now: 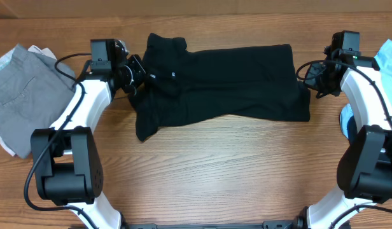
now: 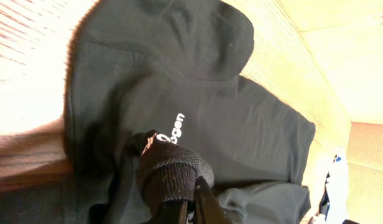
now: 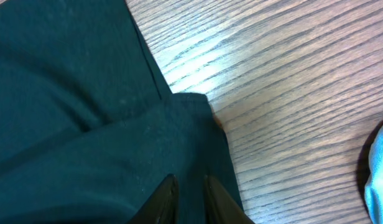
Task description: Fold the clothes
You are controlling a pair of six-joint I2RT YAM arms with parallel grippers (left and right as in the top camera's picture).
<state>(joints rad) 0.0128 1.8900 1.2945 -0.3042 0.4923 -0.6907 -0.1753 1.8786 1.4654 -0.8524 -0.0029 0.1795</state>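
- The left tool (image 2: 188, 202) is closed on a ribbed cuff (image 2: 170, 174) of the black garment (image 2: 198, 93). The knit bunches up between its two dark fingers (image 2: 205, 202).
- Just above that cuff sits small white lettering (image 2: 177, 127), set sideways in the left wrist view. The letters "ogen" can be read, and the start of the word is hidden behind the cuff.
- The right tool (image 3: 188, 196) is nearly closed, with nothing in the narrow gap. A hemmed corner of the garment ends just beyond it on bare wood.
- In the right wrist view the fabric looks dark teal rather than black. No lettering shows there.
- From overhead, the black garment (image 1: 228, 83) lies crosswise along the far middle of the bench (image 1: 215, 172). It is plain and mostly flat, with rumpled folds at its left end and one flap trailing toward the near side.
- The overhead view places the left tool (image 1: 135, 71) at the garment's left end and the right tool (image 1: 308, 84) at its right edge. The logo shows there only as tiny white specks, too small to read.
- Only the overhead view shows a grey garment (image 1: 18, 86) at the far left, lying on white cloth (image 1: 5, 143).
- Light blue cloth (image 1: 388, 56) lies at the right edge. The right wrist view catches only a sliver of it.
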